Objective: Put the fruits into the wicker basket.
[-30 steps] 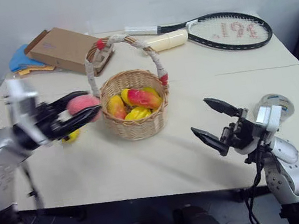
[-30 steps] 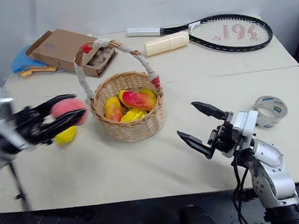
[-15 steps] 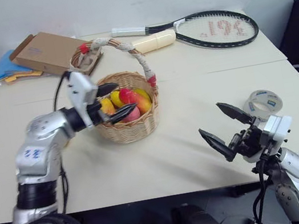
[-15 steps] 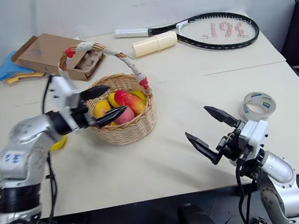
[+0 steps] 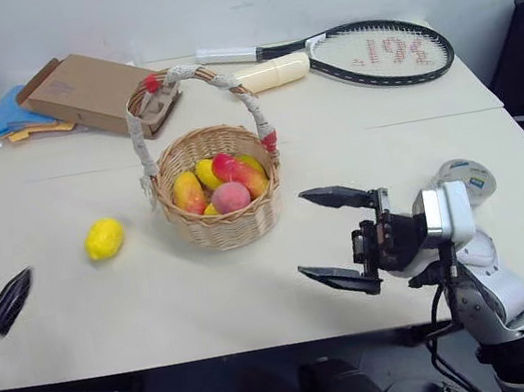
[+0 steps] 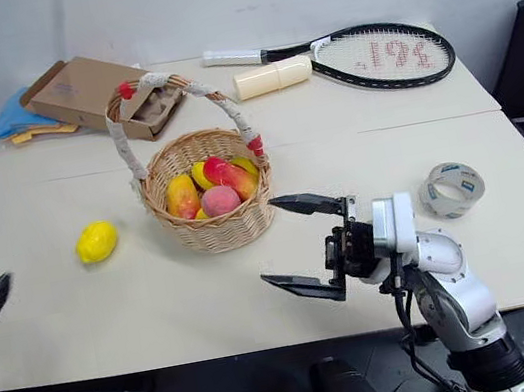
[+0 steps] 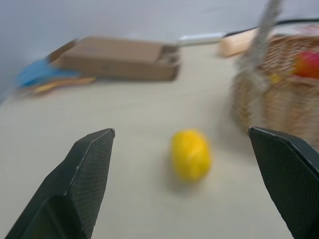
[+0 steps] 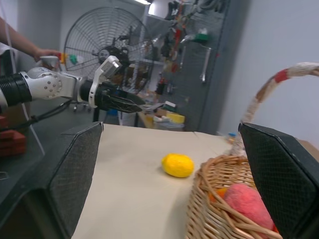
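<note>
Left gripper [image 7: 184, 184] gapes wide and empty; lemon [image 5: 104, 238] lies at nine o'clock of the wicker basket [image 5: 237, 226], so straddle it squarely, close gently, lift clear of the rim

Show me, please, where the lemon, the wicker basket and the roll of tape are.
lemon [image 5: 104, 238], left eye view, middle of its yellow body.
wicker basket [image 5: 232, 229], left eye view, front woven wall.
roll of tape [image 6: 457, 188], right eye view, its near rim.

A workshop: large caged fan [image 8: 101, 47], tool-hung rack [image 8: 192, 30], cluttered bench behind pale table [image 5: 256, 278].
</note>
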